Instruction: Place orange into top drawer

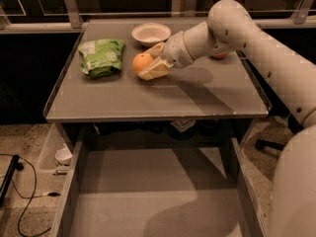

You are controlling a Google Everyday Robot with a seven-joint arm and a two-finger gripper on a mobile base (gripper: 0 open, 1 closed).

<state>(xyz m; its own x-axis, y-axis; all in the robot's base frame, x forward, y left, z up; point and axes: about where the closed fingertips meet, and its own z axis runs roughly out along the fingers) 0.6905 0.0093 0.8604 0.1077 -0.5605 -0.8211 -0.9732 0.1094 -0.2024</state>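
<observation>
The orange (pixel 140 63) is held in my gripper, just lifting off the grey tabletop (pixel 197 95), left of centre. My gripper (pixel 148 61) reaches in from the right and is closed on the orange. The top drawer (pixel 148 191) is pulled open below the table's front edge, its flat grey bottom bare. My white arm (pixel 232 26) stretches across the right half of the table.
A green snack bag (pixel 101 57) lies left of the orange. A white bowl (pixel 151 33) stands just behind it. A reddish fruit (pixel 219 56) peeks out behind my arm. A black cable (pixel 15 181) lies on the floor at left.
</observation>
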